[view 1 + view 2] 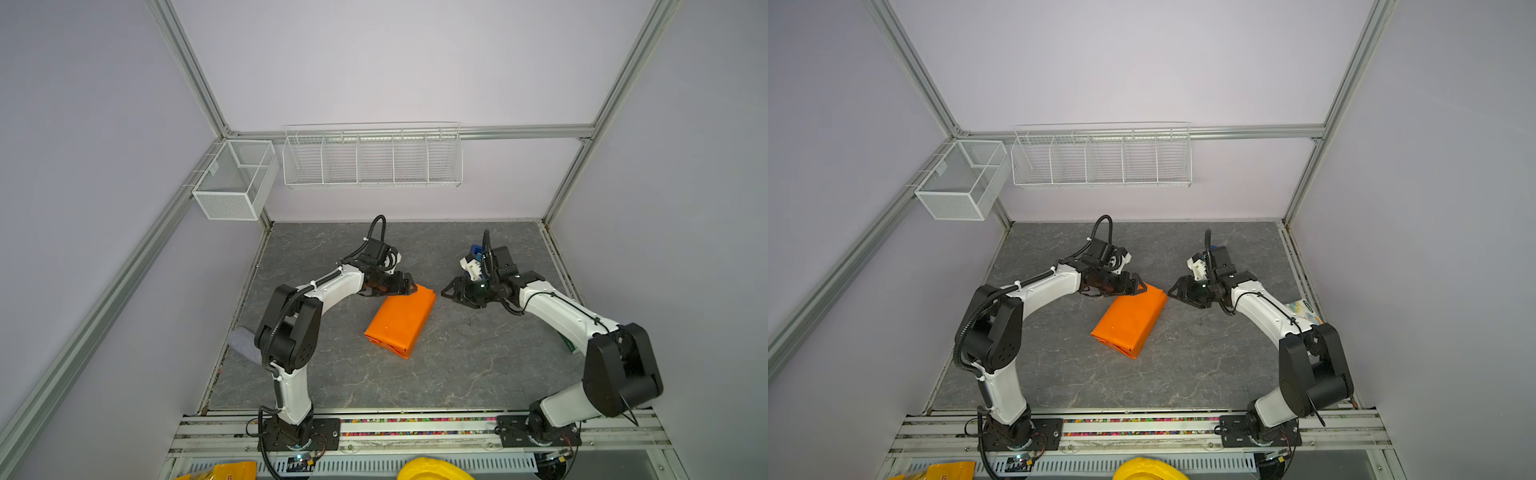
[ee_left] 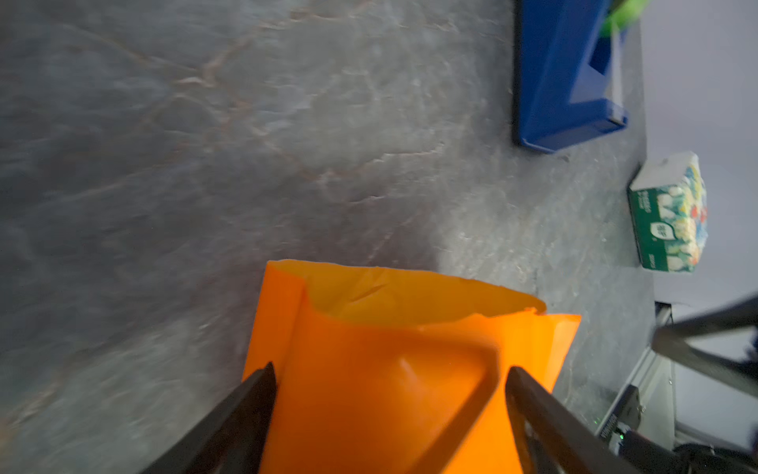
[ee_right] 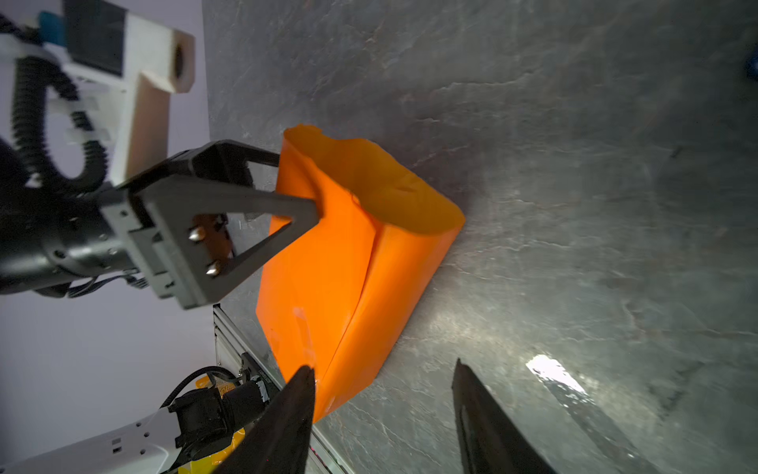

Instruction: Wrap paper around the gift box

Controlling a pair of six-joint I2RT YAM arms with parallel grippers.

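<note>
The orange paper [image 1: 401, 320] [image 1: 1129, 320] lies folded into a long parcel in the middle of the table. Its far end stands open like a tube [image 2: 410, 295] [image 3: 369, 180]. The gift box is hidden inside the paper. My left gripper [image 1: 409, 287] [image 1: 1140, 286] [image 2: 389, 367] is open, its fingers on either side of the paper at that open end. To the right of the parcel my right gripper [image 1: 449, 293] [image 1: 1173, 291] [image 3: 382, 364] hangs open. It stands apart from the paper, with paper and table in view between its fingers.
A blue tape dispenser [image 2: 566, 74] [image 1: 478, 251] stands behind the right wrist. A patterned packet [image 2: 668, 213] [image 1: 1302, 309] lies by the right wall. A grey roll [image 1: 245, 343] sits at the left edge. Wire baskets [image 1: 372, 158] [image 1: 237, 183] hang on the back wall.
</note>
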